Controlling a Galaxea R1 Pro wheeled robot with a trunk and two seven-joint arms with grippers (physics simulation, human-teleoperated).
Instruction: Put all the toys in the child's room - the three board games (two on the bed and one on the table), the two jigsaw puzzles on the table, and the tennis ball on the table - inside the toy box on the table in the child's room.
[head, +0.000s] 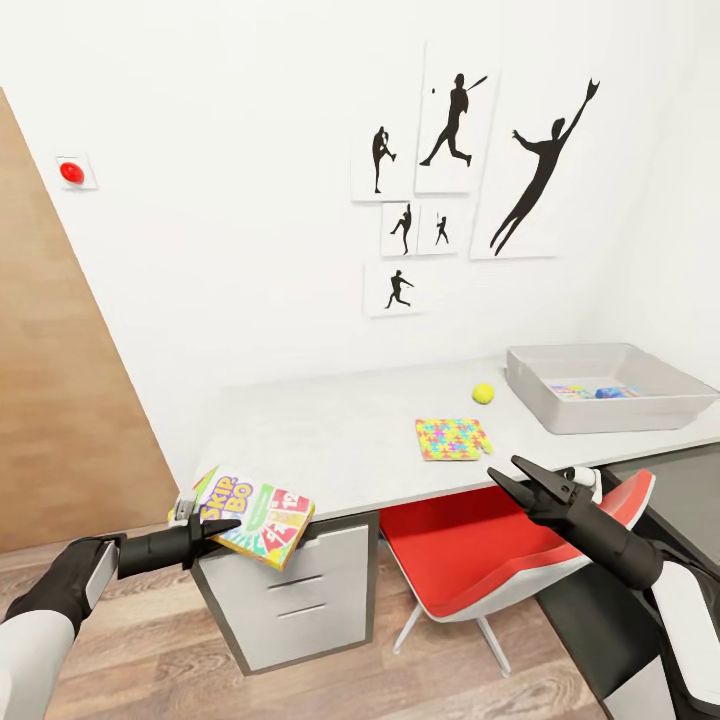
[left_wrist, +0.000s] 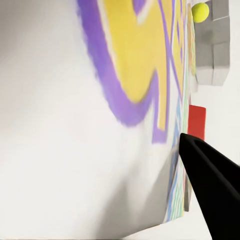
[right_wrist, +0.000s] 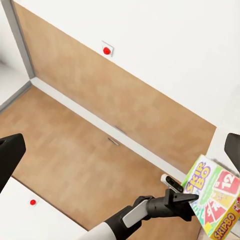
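Left fingers (head: 205, 530) clamped, right fingers (head: 512, 478) apart

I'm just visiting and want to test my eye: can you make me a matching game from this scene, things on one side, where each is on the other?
Things:
1. Skip-Bo box
2. tennis ball
3. jigsaw puzzle
4. toy box

Places:
A. table's far right end
B. flat near table's front edge
C. in left pincer
D. between puzzle and toy box

Pairs: 1-C, 2-D, 3-B, 4-A
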